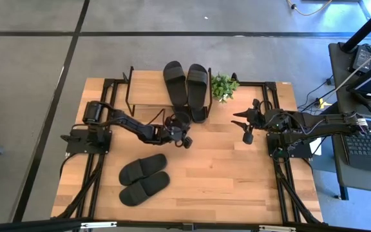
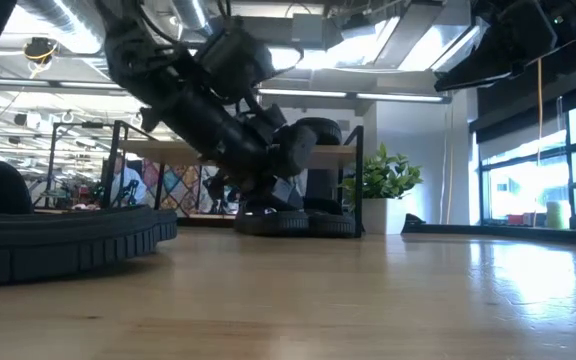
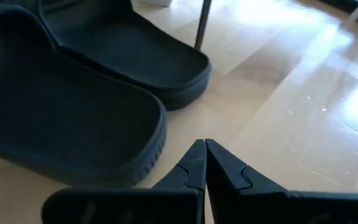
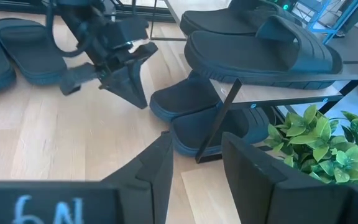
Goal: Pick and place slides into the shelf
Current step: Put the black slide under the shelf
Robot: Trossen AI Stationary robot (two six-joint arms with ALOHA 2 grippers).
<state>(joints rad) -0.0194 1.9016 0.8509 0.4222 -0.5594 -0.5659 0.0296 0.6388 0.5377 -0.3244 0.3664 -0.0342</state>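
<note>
The shelf [image 1: 148, 87] stands at the tabletop's far edge, two slides [image 1: 187, 80] on top, two [image 4: 194, 115] underneath. Two more slides [image 1: 144, 178] lie near the front edge. The empty left gripper [image 1: 184, 134], pinched shut, should open wide and take one by its strap. The right gripper [image 1: 245, 125] waits half open.

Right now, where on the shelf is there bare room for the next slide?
The shelf top is bare on its left half; two slides fill the right. Under them, two more crowd the lower tier, with the shut left hand just in front.
</note>
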